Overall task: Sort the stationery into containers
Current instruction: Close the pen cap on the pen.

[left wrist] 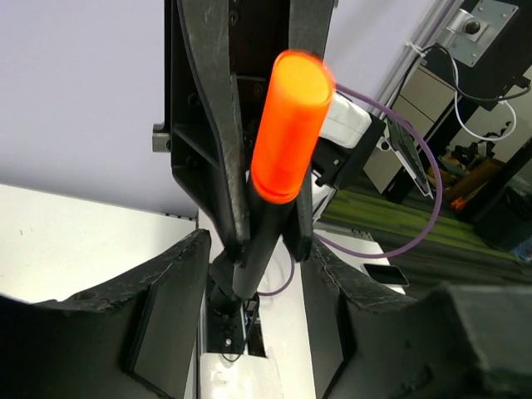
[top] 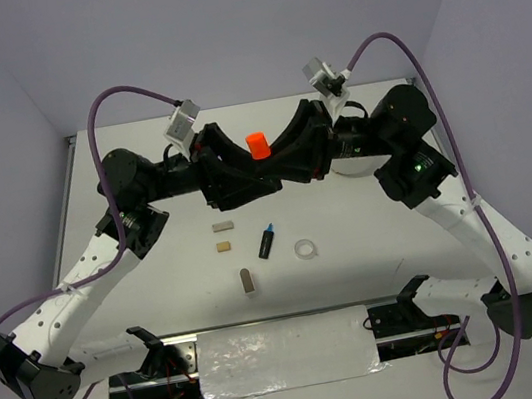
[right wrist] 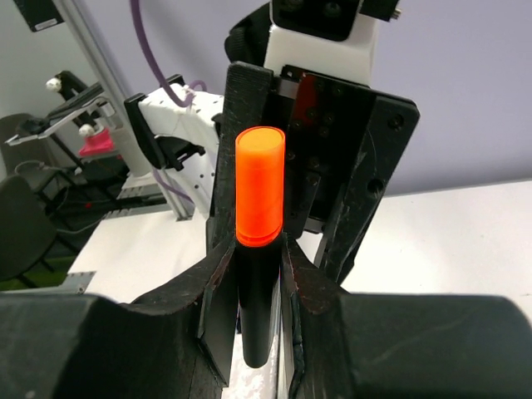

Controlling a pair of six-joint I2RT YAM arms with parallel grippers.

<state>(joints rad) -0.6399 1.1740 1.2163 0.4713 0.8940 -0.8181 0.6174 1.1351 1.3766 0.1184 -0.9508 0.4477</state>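
Note:
A black marker with an orange cap (top: 257,145) stands upright in the air above the middle of the table. My right gripper (top: 281,162) is shut on its black barrel, which shows between the fingers in the right wrist view (right wrist: 259,183). My left gripper (top: 241,171) faces it from the left, open, with its fingers (left wrist: 170,291) wide on either side of the marker (left wrist: 287,125). The white dish (top: 346,171) is mostly hidden under my right arm. The pink tube is out of view.
On the table in front lie a blue-capped marker (top: 267,241), a clear tape ring (top: 305,250), a grey block (top: 222,226), a tan block (top: 221,247) and another small block (top: 248,281). A metal rail runs along the near edge (top: 285,348).

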